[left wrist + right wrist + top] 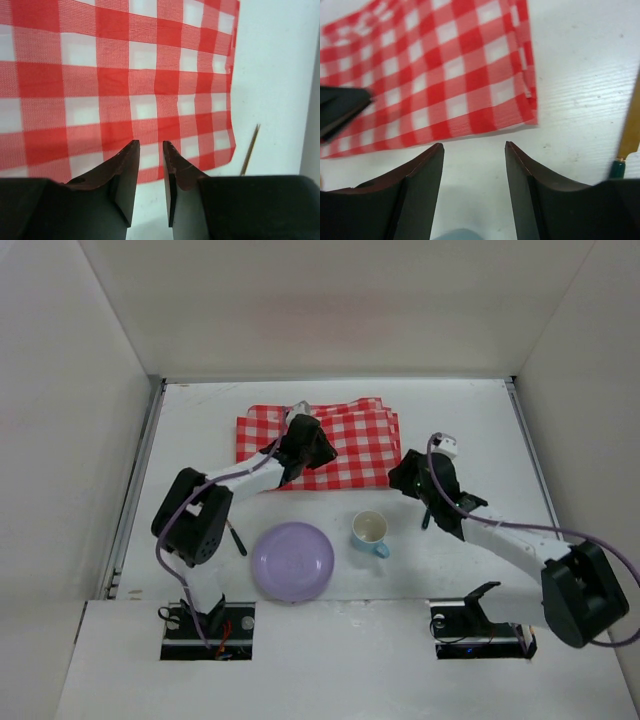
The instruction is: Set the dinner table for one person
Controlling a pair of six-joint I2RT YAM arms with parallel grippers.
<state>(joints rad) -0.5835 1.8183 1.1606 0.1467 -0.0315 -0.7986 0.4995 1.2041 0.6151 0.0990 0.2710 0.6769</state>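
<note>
The white dinner table (200, 420) carries a red-and-white checked cloth (350, 435), folded at the back centre. My left gripper (318, 452) hovers over the cloth's middle; in the left wrist view the gripper (151, 145) has its jaws a narrow gap apart with nothing between them, above the cloth (125, 75). My right gripper (405, 480) is just off the cloth's near right corner. In the right wrist view the right gripper (474, 146) is open and empty over bare table (580, 75), with the cloth (435, 75) just ahead.
A purple plate (292, 561) and a white cup with a blue handle (370, 531) stand near the front centre. A dark utensil (236, 538) lies left of the plate. A gold-bladed, green-handled knife (627, 130) lies right of the right gripper. White walls enclose the table.
</note>
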